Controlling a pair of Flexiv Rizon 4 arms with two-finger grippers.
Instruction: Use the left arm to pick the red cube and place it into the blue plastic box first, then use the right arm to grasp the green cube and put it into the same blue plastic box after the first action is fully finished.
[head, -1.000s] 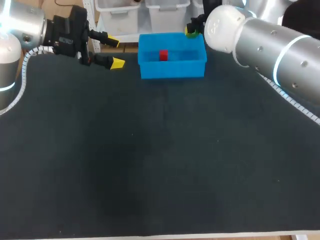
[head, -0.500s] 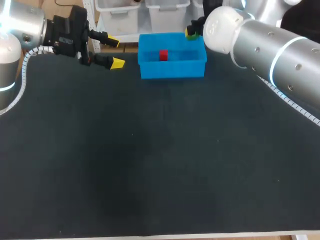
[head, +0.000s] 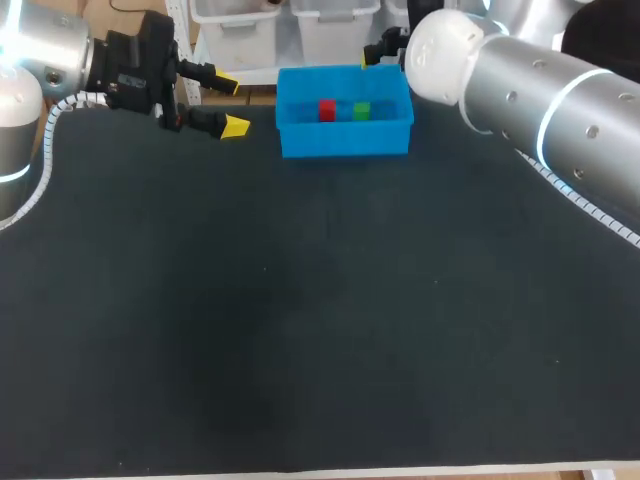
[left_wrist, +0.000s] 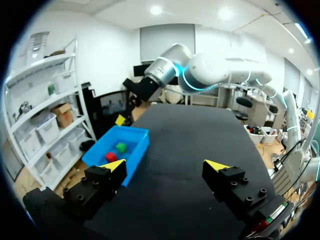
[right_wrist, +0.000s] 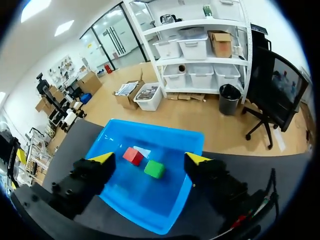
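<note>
Blue box (head: 344, 140), top centre of the head view: holds red cube (head: 327, 109) and green cube (head: 361, 110), seemingly just apart. Right gripper (right_wrist: 150, 158) above it, spread, empty, likely for release. Left gripper (head: 232, 105), upper left, spread, clear.

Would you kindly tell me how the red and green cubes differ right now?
Colour: the red cube is red, the green cube green. Place: the red cube lies toward the robot's left in the blue box, the green cube toward its right. Both rest inside it, unheld.
</note>
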